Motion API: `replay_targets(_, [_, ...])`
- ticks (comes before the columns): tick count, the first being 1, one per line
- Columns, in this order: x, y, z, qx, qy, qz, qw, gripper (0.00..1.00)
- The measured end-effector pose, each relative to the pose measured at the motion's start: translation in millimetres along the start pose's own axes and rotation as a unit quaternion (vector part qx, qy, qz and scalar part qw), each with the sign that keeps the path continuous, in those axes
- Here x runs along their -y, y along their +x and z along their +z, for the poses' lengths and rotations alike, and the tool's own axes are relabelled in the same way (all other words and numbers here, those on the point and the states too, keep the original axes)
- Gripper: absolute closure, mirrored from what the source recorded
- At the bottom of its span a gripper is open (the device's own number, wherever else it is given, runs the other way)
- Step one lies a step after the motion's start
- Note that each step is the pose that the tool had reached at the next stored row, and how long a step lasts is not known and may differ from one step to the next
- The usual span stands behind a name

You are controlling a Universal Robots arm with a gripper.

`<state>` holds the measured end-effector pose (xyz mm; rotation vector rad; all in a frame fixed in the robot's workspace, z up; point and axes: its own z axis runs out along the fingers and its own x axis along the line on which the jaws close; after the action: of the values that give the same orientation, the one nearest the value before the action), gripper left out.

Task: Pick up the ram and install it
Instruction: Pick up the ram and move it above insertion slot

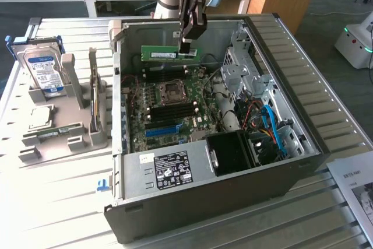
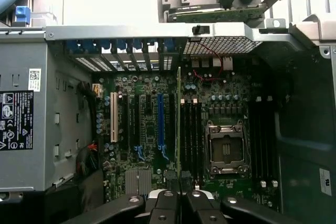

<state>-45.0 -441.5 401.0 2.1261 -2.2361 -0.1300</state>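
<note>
The ram (image 1: 169,54), a long green stick with a white label, hangs level above the far side of the open computer case (image 1: 291,161). My gripper (image 1: 187,48) is shut on its right end from above. In the wrist view the ram (image 2: 178,124) shows edge-on as a thin line running away from my gripper (image 2: 178,192), over the motherboard (image 2: 142,129). It lies just beside the dark memory slots (image 2: 192,135) next to the processor socket (image 2: 226,148). The same slots (image 1: 173,109) and socket (image 1: 173,90) sit below the stick in the exterior view.
A grey holder (image 1: 76,138) on the exterior view's left carries a blue-labelled hard drive (image 1: 44,68) and a thin board standing on edge (image 1: 93,94). Inside the case are a black fan shroud (image 1: 233,153), blue and red cables (image 1: 271,123) and a drive cage (image 1: 239,65). A paper sheet (image 1: 355,188) lies at the right.
</note>
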Motion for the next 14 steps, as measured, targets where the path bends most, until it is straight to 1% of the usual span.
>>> replay_targets(5, [0.0,0.0,0.0,-0.0001,0.0,-0.001,1.0,0.88])
replay_targets(10, [0.1,0.0,0.0,-0.0023,-0.0005,-0.024,0.9997,0.88])
replay_targets(14, [0.0,0.0,0.0,-0.0026,-0.0005,-0.026,0.9996,0.88])
